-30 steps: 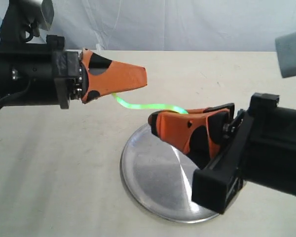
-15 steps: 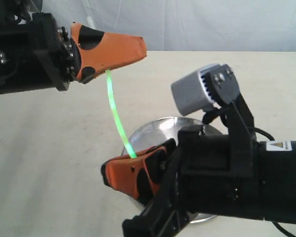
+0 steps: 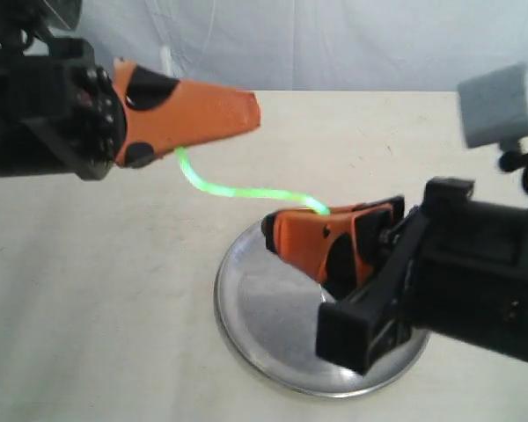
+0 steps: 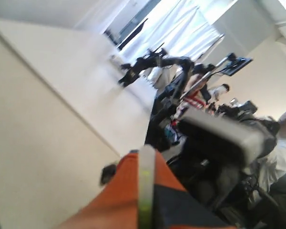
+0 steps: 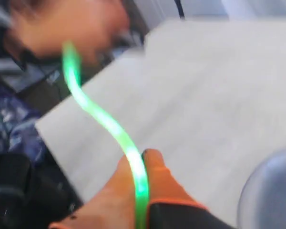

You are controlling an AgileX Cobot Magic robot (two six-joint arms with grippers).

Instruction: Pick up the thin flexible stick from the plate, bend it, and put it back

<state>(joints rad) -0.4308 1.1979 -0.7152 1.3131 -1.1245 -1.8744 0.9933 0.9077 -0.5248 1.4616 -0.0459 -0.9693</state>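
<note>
The neon-green stick (image 3: pixel 246 191) hangs in the air, bent in an S-curve between my two grippers. My left gripper (image 3: pixel 251 110), orange-fingered, is shut on its upper left end. The right gripper (image 3: pixel 273 230) is shut on the other end, high above the tabletop. In the right wrist view the stick (image 5: pixel 112 129) runs out from between the shut fingers (image 5: pixel 155 164) in a wavy line. From the left wrist camera the stick (image 4: pixel 146 181) shows as a pale green strip lying along the orange fingers.
The plate sits on a cream tabletop (image 3: pixel 97 290). A white backdrop (image 3: pixel 334 44) closes off the far side. The right arm's black body (image 3: pixel 458 272) hangs over the plate's right half, its grey camera housing off to the right of the plate.
The right gripper swung down to the plate's near left, straightening the stick almost vertical, then came back up and right. The stick is bent into an S-curve again.
</note>
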